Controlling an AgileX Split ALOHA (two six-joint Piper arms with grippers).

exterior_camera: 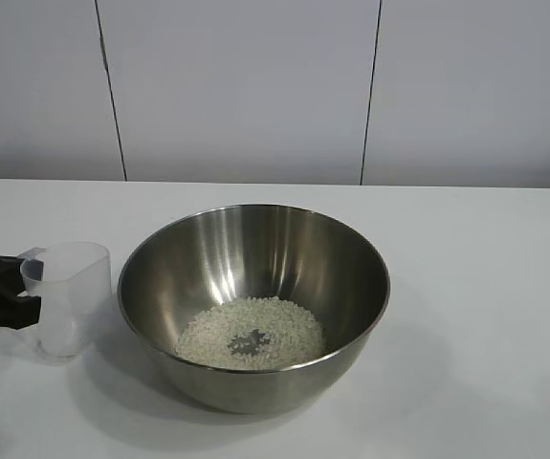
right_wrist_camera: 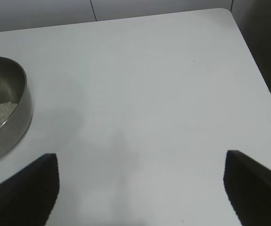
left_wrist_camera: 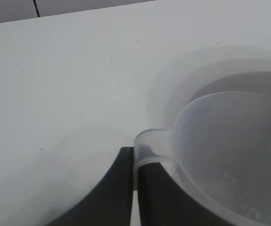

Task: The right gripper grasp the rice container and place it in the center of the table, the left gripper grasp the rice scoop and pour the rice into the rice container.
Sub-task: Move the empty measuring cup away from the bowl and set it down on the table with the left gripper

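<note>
The rice container (exterior_camera: 255,244), a large steel bowl, stands mid-table with a heap of rice (exterior_camera: 251,333) in its bottom. To its left the clear plastic rice scoop (exterior_camera: 69,296) is upright and close to the bowl's wall. My left gripper (exterior_camera: 18,287) reaches in from the left edge and is shut on the scoop's small handle. In the left wrist view the two black fingers (left_wrist_camera: 134,157) pinch that handle, and the scoop (left_wrist_camera: 229,150) holds only a few grains. My right gripper (right_wrist_camera: 142,169) hovers open over bare table (right_wrist_camera: 149,84), to one side of the bowl (right_wrist_camera: 12,117).
The white tabletop (exterior_camera: 485,316) runs wide to the right of the bowl. A grey panelled wall (exterior_camera: 246,86) closes the back. The right wrist view shows the table's rounded corner and side edge (right_wrist_camera: 255,70).
</note>
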